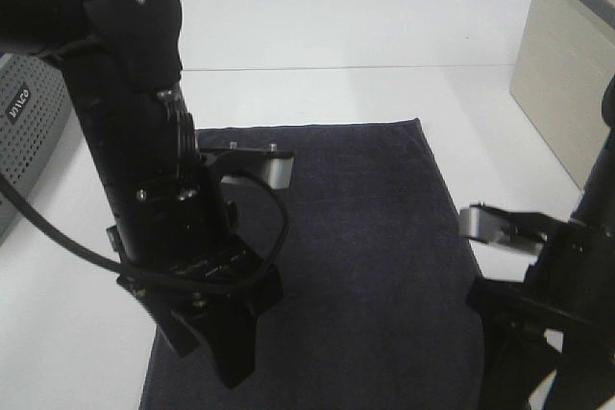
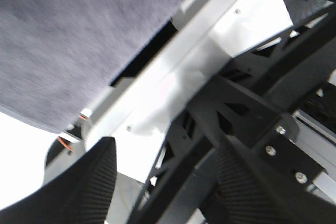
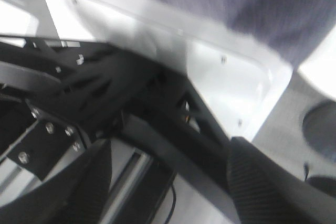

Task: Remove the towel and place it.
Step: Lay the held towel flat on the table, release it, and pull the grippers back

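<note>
The left gripper (image 2: 165, 161) stands part open: its two ribbed black fingers (image 2: 89, 187) are some way apart with nothing between them. The right gripper (image 3: 170, 150) is also part open, its ribbed fingers (image 3: 262, 187) also holding nothing.

Seen from high up, a white table (image 1: 317, 98) fills the scene. The towel (image 1: 365, 256), a very dark navy cloth with a thin hemmed edge, lies spread flat over the middle of the table and runs towards the table's near edge. It looks smooth, with no folds to be seen.

The left arm (image 1: 135, 141), thick and black with a looping cable, leans over the table's near left part and covers the towel's left border. The right arm (image 1: 577, 266) comes in at the table's near right corner, just beside the towel's right edge.

Both wrist cameras look at the table's near edge from low down. In the left wrist view the towel (image 2: 68, 40) hangs a little over that edge, above a white frame and black struts. In the right wrist view, which is blurred, the towel (image 3: 252, 3) shows above the same white frame.

A grey perforated container (image 1: 24, 141) sits at the table's left edge. A beige cabinet (image 1: 562, 74) stands by the table's far right corner
</note>
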You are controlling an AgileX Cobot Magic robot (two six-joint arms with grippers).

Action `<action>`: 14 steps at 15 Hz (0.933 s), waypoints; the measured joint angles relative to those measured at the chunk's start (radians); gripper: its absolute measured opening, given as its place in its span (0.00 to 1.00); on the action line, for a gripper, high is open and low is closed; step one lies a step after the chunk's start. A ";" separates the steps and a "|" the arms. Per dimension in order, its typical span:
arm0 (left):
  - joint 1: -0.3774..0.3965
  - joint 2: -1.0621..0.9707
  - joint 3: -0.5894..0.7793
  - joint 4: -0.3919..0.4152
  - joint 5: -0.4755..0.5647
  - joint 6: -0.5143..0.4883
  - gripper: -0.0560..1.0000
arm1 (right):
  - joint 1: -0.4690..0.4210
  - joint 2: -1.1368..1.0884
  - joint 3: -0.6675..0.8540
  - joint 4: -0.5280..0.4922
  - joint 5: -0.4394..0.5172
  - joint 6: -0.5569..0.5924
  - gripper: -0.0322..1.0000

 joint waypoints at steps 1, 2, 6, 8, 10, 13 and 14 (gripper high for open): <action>0.000 -0.005 -0.034 0.040 0.000 0.000 0.57 | 0.000 -0.029 -0.048 -0.006 -0.009 0.000 0.65; 0.000 -0.005 -0.069 0.098 0.000 -0.012 0.57 | 0.000 -0.063 -0.095 -0.024 -0.044 0.000 0.65; 0.008 -0.005 -0.153 0.355 0.000 -0.109 0.58 | -0.001 -0.131 -0.238 -0.097 -0.147 0.017 0.66; 0.038 -0.005 -0.185 0.450 -0.004 -0.168 0.69 | -0.001 -0.137 -0.308 -0.118 -0.154 0.069 0.76; 0.115 -0.005 -0.216 0.458 -0.046 -0.212 0.84 | -0.007 -0.127 -0.382 -0.193 -0.152 0.132 0.86; 0.297 -0.001 -0.267 0.353 -0.103 -0.168 0.89 | -0.104 -0.049 -0.520 -0.205 -0.132 0.150 0.88; 0.356 0.010 -0.287 0.289 -0.110 -0.123 0.89 | -0.141 -0.001 -0.581 -0.161 -0.102 0.107 0.88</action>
